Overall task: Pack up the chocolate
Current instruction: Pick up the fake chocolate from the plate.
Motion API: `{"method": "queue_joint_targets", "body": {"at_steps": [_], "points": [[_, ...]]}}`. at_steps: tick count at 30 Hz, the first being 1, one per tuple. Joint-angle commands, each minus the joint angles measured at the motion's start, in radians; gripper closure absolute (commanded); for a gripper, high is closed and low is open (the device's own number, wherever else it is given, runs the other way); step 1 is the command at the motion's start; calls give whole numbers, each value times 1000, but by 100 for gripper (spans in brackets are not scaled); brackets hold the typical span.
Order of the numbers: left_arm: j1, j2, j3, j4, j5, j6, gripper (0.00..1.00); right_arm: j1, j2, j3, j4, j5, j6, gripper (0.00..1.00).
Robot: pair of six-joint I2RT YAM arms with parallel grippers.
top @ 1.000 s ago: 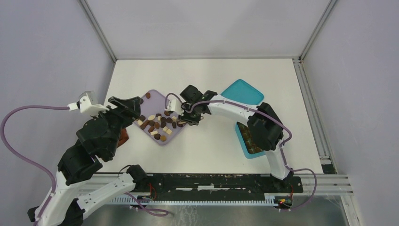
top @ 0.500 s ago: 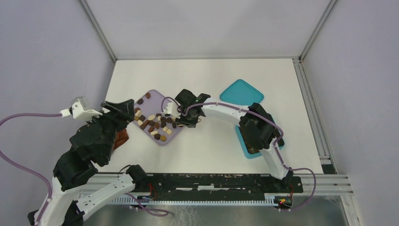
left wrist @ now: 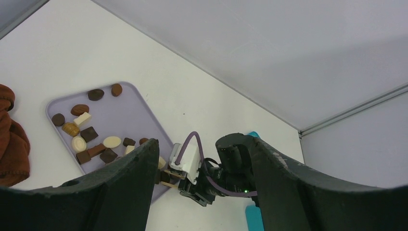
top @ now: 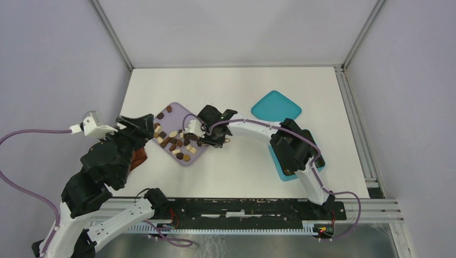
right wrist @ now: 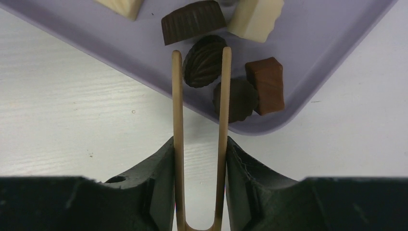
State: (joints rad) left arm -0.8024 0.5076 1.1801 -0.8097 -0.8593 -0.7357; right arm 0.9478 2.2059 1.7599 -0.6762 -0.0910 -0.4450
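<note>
Right fingers (right wrist: 154, 192) pinching tongs (right wrist: 177, 120) astride dark chocolate (right wrist: 204, 65), left fingers (left wrist: 120, 192) spread, hovering high

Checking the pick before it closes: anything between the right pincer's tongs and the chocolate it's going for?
Another chocolate, partly. The tongs held by the right pincer straddle the dark oval chocolate on the purple tray. A round dark piece sits close against one tong arm.

Left arm (top: 105, 161) and right arm (top: 254, 128): white link shells, black joint housings, looping purple cables (left wrist: 184, 147), black-fingered left gripper (left wrist: 199, 149) and right gripper (right wrist: 199, 159).
</note>
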Motion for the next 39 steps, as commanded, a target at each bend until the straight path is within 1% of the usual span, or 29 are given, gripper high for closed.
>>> {"method": "queue_joint_targets", "body": {"at_steps": [1, 4, 19, 29, 35, 39], "points": [[3, -10, -2, 12, -23, -19, 25, 16, -1, 37, -13, 19, 17, 58], [3, -11, -4, 13, -21, -21, 25, 17, -16, 25, -12, 10, 22, 58], [3, -5, -8, 27, -12, -21, 25, 26, -20, 15, -21, 69, 24, 56], [3, -3, -5, 31, -10, -19, 25, 36, -54, 14, -14, 77, 32, 57], [3, -1, -6, 31, -12, -18, 25, 36, -90, 15, -1, 37, 37, 58], [2, 2, -8, 36, -9, -16, 25, 45, -64, 45, 1, 36, 38, 58]]}}
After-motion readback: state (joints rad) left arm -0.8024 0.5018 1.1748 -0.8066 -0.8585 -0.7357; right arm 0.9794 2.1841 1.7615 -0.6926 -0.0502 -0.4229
